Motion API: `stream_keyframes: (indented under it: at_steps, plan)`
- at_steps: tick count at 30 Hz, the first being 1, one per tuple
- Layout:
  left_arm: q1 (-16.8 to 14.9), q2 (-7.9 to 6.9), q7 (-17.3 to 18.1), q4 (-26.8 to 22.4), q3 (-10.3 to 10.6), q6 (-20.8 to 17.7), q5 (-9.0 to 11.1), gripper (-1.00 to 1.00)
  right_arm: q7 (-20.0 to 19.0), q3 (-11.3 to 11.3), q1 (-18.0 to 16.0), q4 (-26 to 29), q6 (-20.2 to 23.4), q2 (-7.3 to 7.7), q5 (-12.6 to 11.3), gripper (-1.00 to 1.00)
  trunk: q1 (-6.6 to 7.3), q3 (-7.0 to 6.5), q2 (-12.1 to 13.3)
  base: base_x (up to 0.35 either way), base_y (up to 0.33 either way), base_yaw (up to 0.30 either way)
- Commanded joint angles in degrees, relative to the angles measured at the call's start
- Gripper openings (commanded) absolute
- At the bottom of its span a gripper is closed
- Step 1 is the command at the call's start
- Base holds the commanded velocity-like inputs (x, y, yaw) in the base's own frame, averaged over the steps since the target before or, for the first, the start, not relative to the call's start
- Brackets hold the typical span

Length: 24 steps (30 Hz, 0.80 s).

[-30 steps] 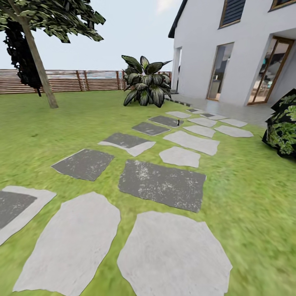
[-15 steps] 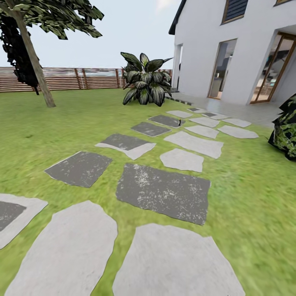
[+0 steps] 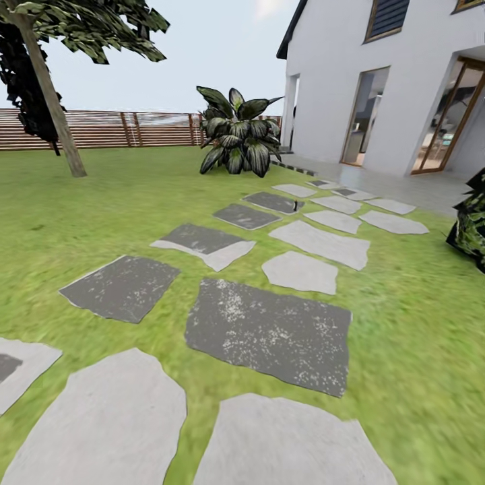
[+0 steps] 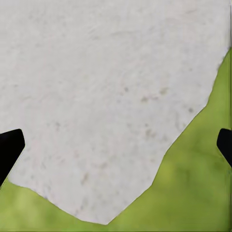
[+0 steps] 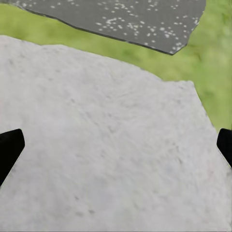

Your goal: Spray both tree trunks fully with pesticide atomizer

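1. The robot is out in the garden, facing a path of flat stepping stones (image 3: 269,333) set into the grass lawn (image 3: 417,337), pale and dark slabs alternating toward the white house (image 3: 377,87).

2. The left end effector (image 4: 116,145) hangs over a pale slab (image 4: 96,96), its two dark fingertips at the far edges of the wrist picture, so the fingers are spread wide with nothing between them.

3. The right end effector (image 5: 116,145) is likewise spread and empty, above another pale slab (image 5: 96,145), with a dark speckled one (image 5: 130,19) just beyond a strip of grass.

4. Both arms seem carried low and idle because this looks like travel, not handling.

5. The pesticide atomizer is in view, a small dark thing standing on a dark slab farther up the path.

6. One tree (image 3: 50,94) with a bare, leaning grey-brown trunk stands far off by the slatted fence (image 3: 135,128), likely one of the pair to spray. The broad-leaved shrub (image 3: 236,135) near the house is not a target.

7. In my judgement the task has barely begun: the sprayer must be reached and picked up first.
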<state>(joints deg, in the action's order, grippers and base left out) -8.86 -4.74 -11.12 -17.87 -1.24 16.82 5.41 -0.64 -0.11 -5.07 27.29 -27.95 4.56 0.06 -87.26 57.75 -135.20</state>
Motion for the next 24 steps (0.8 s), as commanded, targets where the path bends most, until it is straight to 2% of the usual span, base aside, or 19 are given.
stream_keyframes:
  at_steps: [1,13,24]
  plan:
    - [-0.02,-0.01,0.05,0.03,0.09,0.23,0.57,1.00,-0.07,-0.03,-0.03,-0.04,-0.17,0.01,0.01,1.00,-0.02,0.05,-0.02,0.340,0.000,-0.102]
    - [-0.02,-0.01,0.05,0.03,0.09,0.23,0.57,1.00,-0.07,-0.07,-0.03,-0.04,-0.17,0.01,0.02,1.00,-0.02,0.05,-0.02,0.340,0.000,-0.259]
    - [-0.02,-0.01,0.05,0.03,0.09,0.23,0.57,1.00,-0.07,-0.07,-0.03,-0.08,-0.17,0.01,0.02,1.00,-0.02,0.05,-0.02,0.340,0.000,-0.040]
